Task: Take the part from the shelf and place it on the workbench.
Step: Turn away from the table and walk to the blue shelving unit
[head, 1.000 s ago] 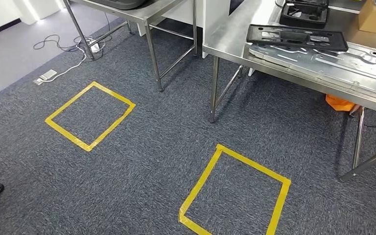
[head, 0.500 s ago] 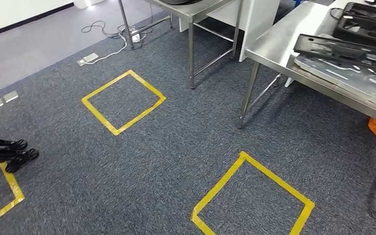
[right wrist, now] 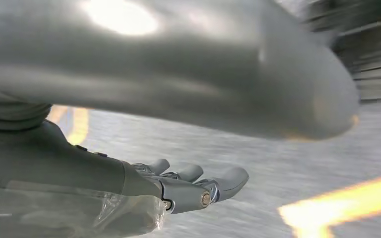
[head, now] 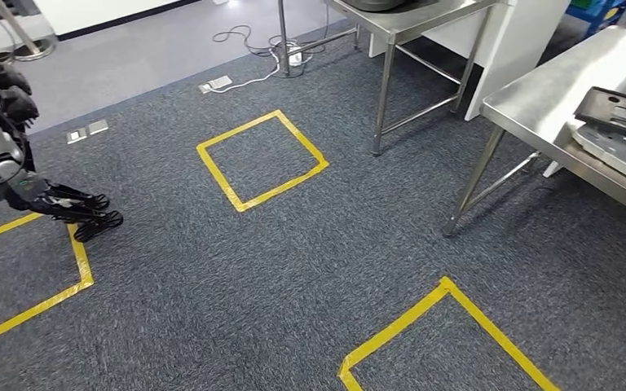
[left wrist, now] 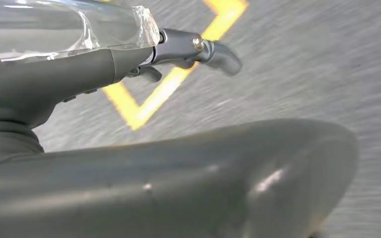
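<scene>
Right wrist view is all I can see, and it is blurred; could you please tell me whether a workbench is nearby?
Observer: Yes, the head view has a steel workbench at its right side, with a dark part lying on it.
Operator: Thank you. Is the left hand carrying anything?
Observer: No, the left hand hangs empty, fingers apart, above the carpet near a yellow tape square.

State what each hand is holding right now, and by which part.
Nothing is held. The left hand hangs over the grey carpet with its dark fingers extended and bare. The right hand also has straight fingers around nothing.
</scene>
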### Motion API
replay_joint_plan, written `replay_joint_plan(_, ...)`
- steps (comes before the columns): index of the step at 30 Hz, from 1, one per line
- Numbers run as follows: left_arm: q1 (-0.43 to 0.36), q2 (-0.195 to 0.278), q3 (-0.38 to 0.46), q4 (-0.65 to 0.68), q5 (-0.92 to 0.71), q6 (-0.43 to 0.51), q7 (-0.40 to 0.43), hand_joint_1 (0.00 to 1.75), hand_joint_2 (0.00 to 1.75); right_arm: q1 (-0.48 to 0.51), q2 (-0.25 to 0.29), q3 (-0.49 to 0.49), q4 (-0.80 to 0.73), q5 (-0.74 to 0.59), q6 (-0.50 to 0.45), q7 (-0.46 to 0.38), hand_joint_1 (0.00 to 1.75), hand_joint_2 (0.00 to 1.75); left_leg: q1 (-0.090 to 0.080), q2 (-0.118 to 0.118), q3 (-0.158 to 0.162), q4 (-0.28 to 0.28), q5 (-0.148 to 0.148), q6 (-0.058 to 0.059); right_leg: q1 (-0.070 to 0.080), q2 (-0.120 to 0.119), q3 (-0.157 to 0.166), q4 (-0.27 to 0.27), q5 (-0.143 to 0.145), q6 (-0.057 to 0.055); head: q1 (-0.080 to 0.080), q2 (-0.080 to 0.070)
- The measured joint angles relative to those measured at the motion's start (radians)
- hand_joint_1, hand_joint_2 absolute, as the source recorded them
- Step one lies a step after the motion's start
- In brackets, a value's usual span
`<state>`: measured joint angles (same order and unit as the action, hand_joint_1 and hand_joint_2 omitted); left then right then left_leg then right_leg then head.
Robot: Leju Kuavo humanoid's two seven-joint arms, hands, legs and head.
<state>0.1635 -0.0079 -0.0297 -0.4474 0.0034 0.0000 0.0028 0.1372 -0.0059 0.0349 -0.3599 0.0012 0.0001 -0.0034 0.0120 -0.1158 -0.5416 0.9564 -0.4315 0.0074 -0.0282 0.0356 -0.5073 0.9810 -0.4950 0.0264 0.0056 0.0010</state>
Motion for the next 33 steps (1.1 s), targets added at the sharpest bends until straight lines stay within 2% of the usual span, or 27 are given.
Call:
replay_joint_plan(2, 0.063, 0.000, 0.000, 0.047, 0.000, 0.000, 0.000, 0.00, 0.00, -0.060, 0.002, -0.002, -0.050, 0.000, 0.000, 0.000, 0.00, 0.00, 0.000, 0.045, -0.028, 0.062, -0.034, -0.006, 0.000, -0.017, 0.000, -0.002, 0.002, -0.011, -0.001, 0.000)
replay_joint_plan(3, 0.090, 0.000, 0.000, 0.073, 0.000, 0.000, 0.001, 0.00, 0.00, -0.086, 0.002, -0.004, -0.077, 0.000, 0.000, 0.000, 0.00, 0.00, -0.001, 0.073, -0.058, 0.123, -0.067, -0.009, 0.002, -0.025, 0.000, -0.002, 0.001, -0.015, -0.002, 0.000)
replay_joint_plan(4, 0.114, 0.000, 0.000, 0.098, 0.000, 0.000, 0.001, 0.00, 0.00, -0.108, 0.002, -0.005, -0.102, 0.000, 0.000, 0.000, 0.00, 0.00, -0.001, 0.089, -0.095, 0.198, -0.101, -0.011, 0.004, -0.033, 0.000, -0.002, 0.000, -0.017, -0.003, 0.000)
replay_joint_plan(5, 0.132, 0.001, 0.000, 0.122, 0.000, 0.000, 0.001, 0.00, 0.00, -0.125, 0.001, -0.006, -0.125, 0.000, 0.000, 0.000, 0.00, 0.00, 0.000, 0.095, -0.129, 0.264, -0.126, -0.012, 0.006, -0.042, 0.000, -0.002, -0.001, -0.019, -0.003, 0.000)
replay_joint_plan(6, 0.146, 0.001, 0.000, 0.143, 0.000, 0.000, 0.001, 0.00, 0.00, -0.138, 0.000, -0.006, -0.146, 0.000, 0.000, 0.000, 0.00, 0.00, 0.001, 0.098, -0.152, 0.306, -0.137, -0.013, 0.007, -0.053, 0.001, -0.002, -0.003, -0.021, -0.003, 0.000)
replay_joint_plan(7, 0.153, 0.001, 0.000, 0.158, 0.000, 0.000, 0.000, 0.00, 0.00, -0.145, 0.000, -0.007, -0.160, 0.000, 0.000, 0.000, 0.00, 0.00, 0.001, 0.101, -0.153, 0.306, -0.127, -0.013, 0.007, -0.063, 0.002, -0.002, -0.006, -0.021, -0.003, 0.000)
replay_joint_plan(9, 0.151, 0.001, 0.000, 0.169, 0.000, 0.000, 0.000, 0.00, 0.00, -0.142, -0.001, -0.007, -0.175, 0.000, 0.000, 0.000, 0.00, 0.00, 0.000, 0.110, -0.115, 0.226, -0.080, -0.009, 0.007, -0.083, 0.007, -0.002, -0.010, -0.020, -0.003, 0.000)
replay_joint_plan(10, 0.139, 0.001, 0.000, 0.170, 0.000, 0.000, -0.001, 0.00, 0.00, -0.133, -0.001, -0.007, -0.175, 0.000, 0.000, 0.001, 0.00, 0.00, -0.002, 0.129, -0.080, 0.159, -0.051, -0.005, 0.008, -0.094, 0.011, -0.002, -0.013, -0.019, -0.003, 0.000)
replay_joint_plan(12, 0.096, 0.002, 0.000, 0.163, 0.000, 0.000, -0.002, 0.00, 0.00, -0.098, -0.001, -0.007, -0.169, 0.000, 0.000, 0.003, 0.00, 0.00, -0.011, 0.186, -0.024, 0.055, -0.015, 0.005, 0.010, -0.119, 0.019, -0.003, -0.021, -0.013, -0.003, 0.000)
replay_joint_plan(13, 0.066, 0.001, 0.000, 0.153, 0.000, 0.000, -0.004, 0.00, 0.00, -0.073, -0.001, -0.007, -0.159, 0.000, 0.000, 0.004, 0.00, 0.00, -0.016, 0.206, -0.005, 0.021, -0.004, 0.010, 0.011, -0.134, 0.023, -0.004, -0.025, -0.008, -0.003, 0.000)
replay_joint_plan(14, 0.035, 0.001, 0.000, 0.139, 0.000, 0.000, -0.005, 0.00, 0.00, -0.045, -0.001, -0.007, -0.144, 0.000, 0.000, 0.005, 0.00, 0.00, -0.020, 0.209, -0.001, 0.012, -0.001, 0.013, 0.011, -0.149, 0.028, -0.005, -0.029, -0.003, -0.003, 0.000)
replay_joint_plan(16, -0.025, 0.001, 0.000, 0.102, 0.000, 0.000, -0.006, 0.00, 0.00, 0.011, 0.000, -0.007, -0.108, 0.000, 0.000, 0.006, 0.00, 0.00, -0.019, 0.179, 0.001, 0.004, 0.004, 0.020, 0.008, -0.170, 0.041, -0.010, -0.035, 0.007, -0.003, 0.000)
replay_joint_plan(17, -0.053, 0.002, 0.000, 0.078, 0.000, 0.000, -0.007, 0.00, 0.00, 0.041, 0.000, -0.007, -0.086, 0.000, 0.000, 0.006, 0.00, 0.00, -0.016, 0.163, 0.004, -0.005, 0.008, 0.026, 0.007, -0.158, 0.043, -0.001, -0.045, 0.010, -0.003, 0.000)
replay_joint_plan(18, -0.081, 0.002, 0.000, 0.053, 0.000, 0.000, -0.007, 0.00, 0.00, 0.071, -0.001, -0.007, -0.062, -0.001, 0.000, 0.006, 0.00, 0.00, -0.013, 0.146, 0.009, -0.014, 0.013, 0.031, 0.007, -0.132, 0.036, 0.026, -0.065, 0.013, -0.002, 0.000)
replay_joint_plan(20, -0.138, 0.002, 0.000, 0.002, 0.000, 0.000, -0.008, 0.00, 0.00, 0.128, -0.002, -0.006, -0.008, 0.000, 0.000, 0.006, 0.00, 0.00, -0.010, 0.108, 0.012, -0.020, 0.017, 0.037, 0.007, -0.068, -0.019, 0.146, -0.130, 0.014, 0.000, 0.000)
replay_joint_plan(21, -0.162, 0.002, 0.000, -0.021, 0.000, 0.000, -0.008, 0.00, 0.00, 0.151, -0.002, -0.006, 0.017, 0.000, 0.000, 0.006, 0.00, 0.00, -0.010, 0.087, 0.012, -0.020, 0.018, 0.038, 0.007, -0.051, -0.057, 0.218, -0.159, 0.014, 0.000, 0.000)
replay_joint_plan(22, -0.180, 0.002, 0.000, -0.040, 0.000, 0.000, -0.008, 0.00, 0.00, 0.168, -0.003, -0.006, 0.039, -0.001, 0.000, 0.006, 0.00, 0.00, -0.009, 0.066, 0.012, -0.019, 0.018, 0.038, 0.007, -0.044, -0.087, 0.269, -0.172, 0.015, 0.000, 0.000)
replay_joint_plan(23, -0.187, 0.002, 0.000, -0.054, 0.000, 0.000, -0.008, 0.00, 0.00, 0.179, -0.004, -0.006, 0.055, -0.001, 0.000, 0.006, 0.00, 0.00, -0.008, 0.048, 0.014, -0.019, 0.017, 0.037, 0.007, -0.042, -0.102, 0.284, -0.165, 0.016, 0.000, 0.000)
replay_joint_plan(24, -0.186, 0.002, 0.000, -0.063, 0.000, 0.000, -0.007, 0.00, 0.00, 0.180, -0.005, -0.007, 0.065, -0.001, 0.000, 0.006, 0.00, 0.00, -0.007, 0.032, 0.016, -0.018, 0.016, 0.036, 0.006, -0.040, -0.099, 0.257, -0.136, 0.017, 0.000, 0.000)
replay_joint_plan(25, -0.176, 0.002, 0.000, -0.067, 0.000, 0.001, -0.006, 0.00, 0.00, 0.172, -0.005, -0.007, 0.070, -0.001, 0.000, 0.005, 0.00, 0.00, -0.004, 0.019, 0.018, -0.017, 0.015, 0.033, 0.003, -0.032, -0.077, 0.194, -0.094, 0.019, 0.000, 0.000)
replay_joint_plan(26, -0.157, 0.002, 0.001, -0.067, 0.000, 0.001, -0.004, 0.00, 0.00, 0.158, -0.005, -0.007, 0.072, -0.001, 0.000, 0.004, 0.00, 0.00, -0.003, 0.009, 0.017, -0.015, 0.012, 0.028, -0.002, -0.012, -0.048, 0.119, -0.053, 0.022, 0.001, 0.000)
replay_joint_plan(27, -0.133, 0.002, 0.001, -0.064, 0.000, 0.001, -0.002, 0.00, 0.00, 0.136, -0.005, -0.007, 0.070, -0.001, 0.000, 0.003, 0.00, 0.00, -0.003, 0.001, 0.015, -0.011, 0.008, 0.022, -0.005, 0.005, -0.023, 0.056, -0.021, 0.023, 0.001, 0.000)
replay_joint_plan(28, -0.107, 0.002, 0.001, -0.058, 0.000, 0.001, -0.001, 0.00, 0.00, 0.110, -0.004, -0.007, 0.063, 0.000, 0.000, 0.002, 0.00, 0.00, -0.004, -0.005, 0.011, -0.008, 0.005, 0.016, -0.006, 0.018, -0.006, 0.017, -0.005, 0.021, 0.000, 0.000)
replay_joint_plan(29, -0.077, 0.002, 0.001, -0.047, 0.000, 0.001, 0.000, 0.00, 0.00, 0.080, -0.002, -0.007, 0.051, 0.000, 0.000, 0.001, 0.00, 0.00, -0.005, -0.011, 0.006, -0.007, 0.003, 0.010, -0.004, 0.021, 0.000, 0.003, -0.001, 0.017, 0.000, 0.000)
replay_joint_plan(31, -0.014, 0.000, 0.001, -0.011, 0.000, 0.000, 0.000, 0.00, 0.00, 0.015, 0.000, -0.007, 0.012, 0.000, 0.000, 0.001, 0.00, 0.00, 0.000, -0.018, 0.003, -0.004, 0.003, 0.002, 0.001, 0.000, 0.001, 0.001, 0.000, 0.002, 0.000, 0.000)
replay_joint_plan(32, 0.020, -0.001, 0.001, 0.013, 0.000, 0.000, 0.000, 0.00, 0.00, -0.018, 0.000, -0.007, -0.012, 0.000, 0.000, 0.000, 0.00, 0.00, 0.001, -0.003, -0.002, 0.008, -0.004, -0.002, 0.003, -0.009, 0.002, 0.000, 0.001, -0.004, 0.000, 0.000)
replay_joint_plan(33, 0.052, -0.001, 0.000, 0.037, 0.000, 0.000, 0.000, 0.00, 0.00, -0.048, 0.001, -0.007, -0.037, 0.000, 0.000, 0.000, 0.00, 0.00, 0.001, 0.022, -0.015, 0.039, -0.021, -0.005, 0.003, -0.017, 0.002, -0.002, 0.002, -0.010, -0.001, 0.000)
